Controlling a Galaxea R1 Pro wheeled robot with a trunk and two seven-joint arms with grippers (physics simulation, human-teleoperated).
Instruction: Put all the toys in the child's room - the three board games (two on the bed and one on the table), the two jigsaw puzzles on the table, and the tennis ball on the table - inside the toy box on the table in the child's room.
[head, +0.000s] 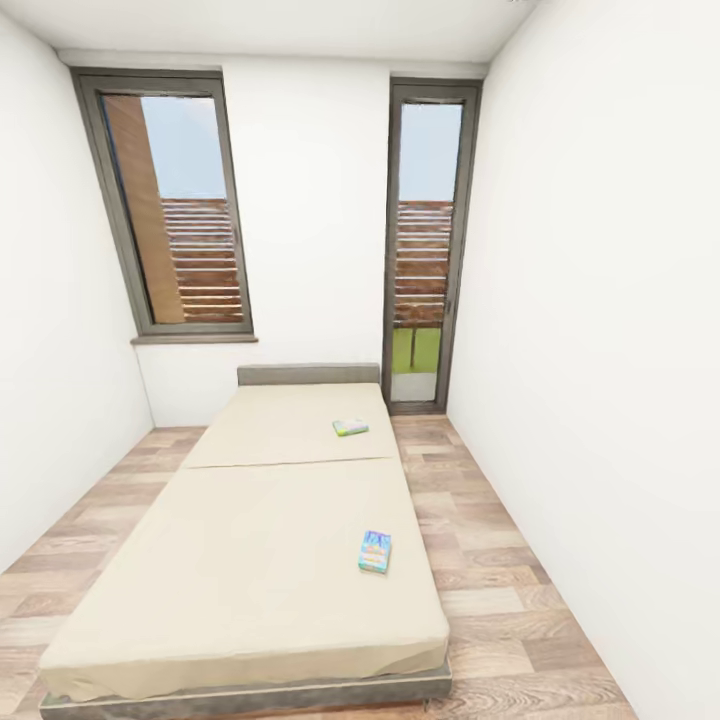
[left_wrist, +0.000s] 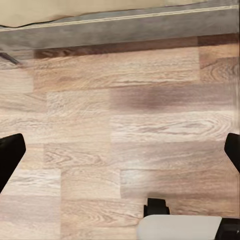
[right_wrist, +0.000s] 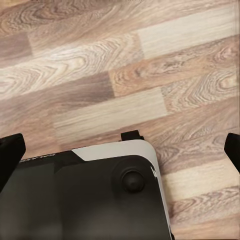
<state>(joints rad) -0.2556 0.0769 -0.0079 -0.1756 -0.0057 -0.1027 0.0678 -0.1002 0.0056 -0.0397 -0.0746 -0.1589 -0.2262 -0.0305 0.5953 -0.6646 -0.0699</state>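
The beige bed (head: 250, 560) stretches away from me in the head view. Two board games lie on its right side: a bluish box (head: 375, 551) near the right edge and a green-white box (head: 350, 427) farther back. My left gripper (left_wrist: 120, 157) hangs open over the wood floor close to the bed's grey base (left_wrist: 120, 25), its dark fingertips (left_wrist: 9, 157) spread wide. My right gripper (right_wrist: 120, 152) is open too, above the floor and my own base (right_wrist: 90, 195), holding nothing. The table, toy box, jigsaw puzzles and tennis ball are out of view.
White walls close in on both sides. A strip of plank floor (head: 490, 560) runs along the bed's right side, and a wider one (head: 70, 560) along its left. A window (head: 185, 210) and a glass door (head: 425, 250) are in the far wall.
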